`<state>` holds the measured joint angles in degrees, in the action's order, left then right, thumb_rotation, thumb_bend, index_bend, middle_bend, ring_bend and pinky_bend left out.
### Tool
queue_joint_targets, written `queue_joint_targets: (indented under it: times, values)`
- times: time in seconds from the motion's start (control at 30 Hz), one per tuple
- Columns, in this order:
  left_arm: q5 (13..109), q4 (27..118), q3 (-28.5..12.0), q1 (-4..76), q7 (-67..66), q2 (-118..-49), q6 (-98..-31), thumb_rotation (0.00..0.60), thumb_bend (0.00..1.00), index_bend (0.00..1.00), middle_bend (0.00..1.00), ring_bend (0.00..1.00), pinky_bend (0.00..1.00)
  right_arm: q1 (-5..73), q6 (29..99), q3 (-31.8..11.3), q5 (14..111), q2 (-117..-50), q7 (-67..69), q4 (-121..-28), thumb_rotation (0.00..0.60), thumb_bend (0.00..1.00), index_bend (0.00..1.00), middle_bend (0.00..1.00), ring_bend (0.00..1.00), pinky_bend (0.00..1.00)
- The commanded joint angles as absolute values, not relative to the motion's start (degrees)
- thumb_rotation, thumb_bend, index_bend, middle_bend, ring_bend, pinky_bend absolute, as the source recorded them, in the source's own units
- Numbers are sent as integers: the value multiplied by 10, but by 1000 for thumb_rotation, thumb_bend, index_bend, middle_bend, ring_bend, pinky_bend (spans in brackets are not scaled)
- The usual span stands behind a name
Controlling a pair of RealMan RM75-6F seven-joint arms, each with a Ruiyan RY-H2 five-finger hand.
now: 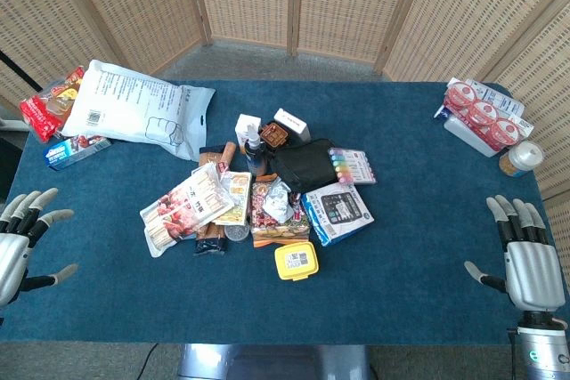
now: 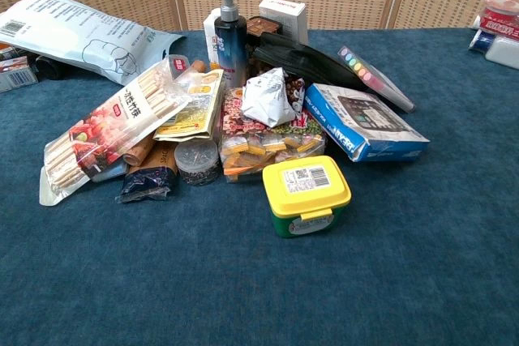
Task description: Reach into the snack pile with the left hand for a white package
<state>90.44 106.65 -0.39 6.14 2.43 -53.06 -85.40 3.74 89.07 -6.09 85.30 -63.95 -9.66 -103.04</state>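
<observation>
The snack pile (image 1: 263, 193) lies in the middle of the blue table. A small crumpled white package (image 1: 278, 200) (image 2: 266, 97) sits on top of a colourful snack bag in the pile's middle. My left hand (image 1: 20, 238) hovers at the table's left edge, far from the pile, fingers spread and empty. At the right edge my right hand (image 1: 525, 251) is likewise spread with nothing in it. Neither hand shows in the chest view.
A large white bag (image 1: 134, 109) (image 2: 77, 34) lies at the back left beside red snack packs (image 1: 49, 104). Yogurt cups (image 1: 481, 113) and a jar (image 1: 523, 157) stand at the back right. A yellow-lidded box (image 2: 306, 196), a calculator box (image 2: 365, 123) and a spray bottle (image 2: 229, 34) crowd the pile.
</observation>
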Motion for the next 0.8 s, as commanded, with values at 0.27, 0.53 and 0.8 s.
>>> queue_joint_targets:
  times: [0.27,0.53,0.8]
  values:
    - [855,1066,-12,72,13,-549,-817,600,94,253,0,0,0,38,887,-58,856,-638,-93,-1034,600,0,0,0,0,0]
    - [748,1034,-50,125,8,-624,-722,600,92,200,0,0,0,39,884,-55,864,-637,-95,-1042,600,0,0,0,0,0]
    - [638,1005,-90,180,-49,-693,-661,600,89,161,0,0,0,38,885,-53,868,-633,-91,-1046,600,0,0,0,0,0]
